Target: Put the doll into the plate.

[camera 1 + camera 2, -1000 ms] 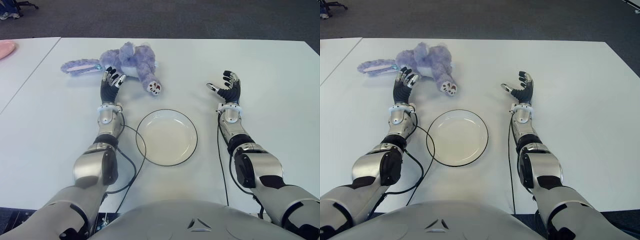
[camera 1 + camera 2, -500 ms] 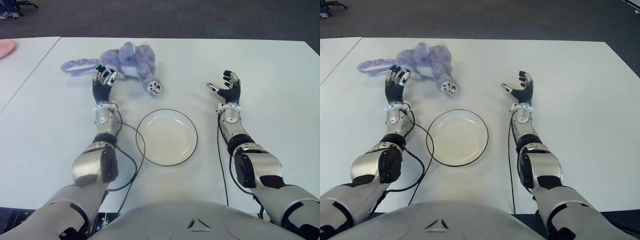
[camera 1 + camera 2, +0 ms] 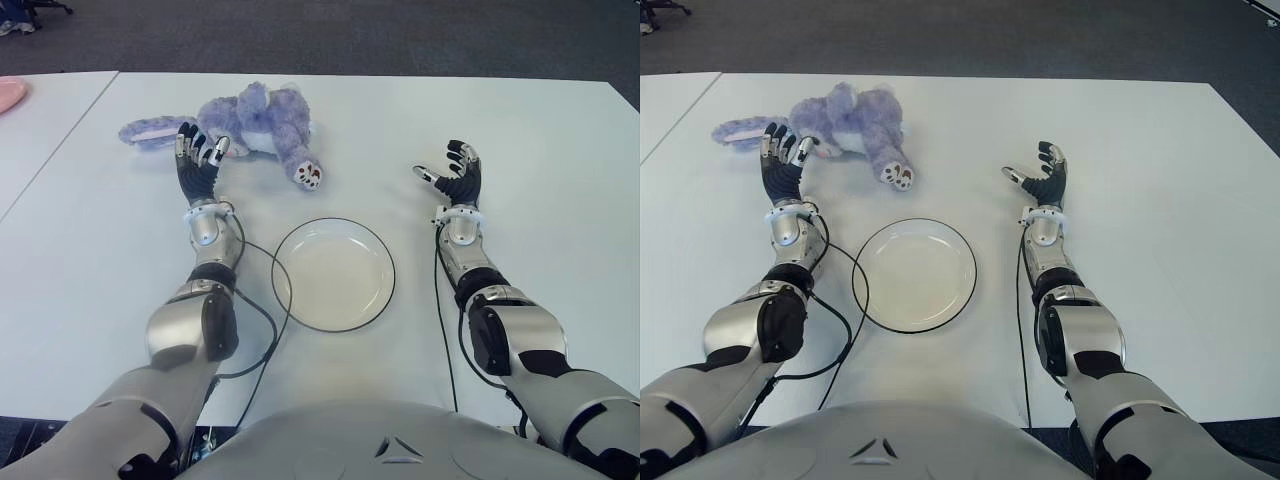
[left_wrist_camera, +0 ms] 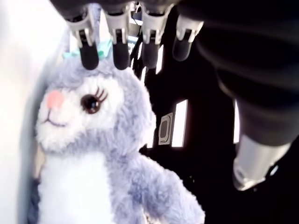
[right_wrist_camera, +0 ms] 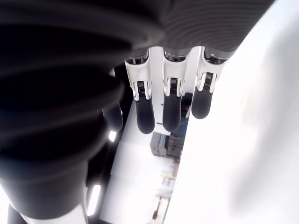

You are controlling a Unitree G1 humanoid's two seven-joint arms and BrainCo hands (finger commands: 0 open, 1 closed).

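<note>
A fluffy purple rabbit doll (image 3: pixel 262 118) lies on the white table (image 3: pixel 560 150) at the far left, one long ear (image 3: pixel 148 131) stretched out leftward and a paw sole (image 3: pixel 308 175) pointing toward me. Its face and white belly (image 4: pixel 70 140) fill the left wrist view. My left hand (image 3: pixel 196 160) hovers open just in front of the doll's head, fingers spread, holding nothing. The round white plate (image 3: pixel 333 274) with a dark rim sits nearer me, right of my left forearm. To the right of the plate my right hand (image 3: pixel 455 176) stays open and idle.
A second white table (image 3: pixel 40 130) adjoins on the left, with a pink object (image 3: pixel 10 95) at its far edge. A black cable (image 3: pixel 262 330) loops from my left arm along the plate's left rim. Dark carpet lies beyond the table.
My left hand has moved left and slightly farther away, from beside the doll's body to in front of its head and ear. The doll, plate and right hand have not moved.
</note>
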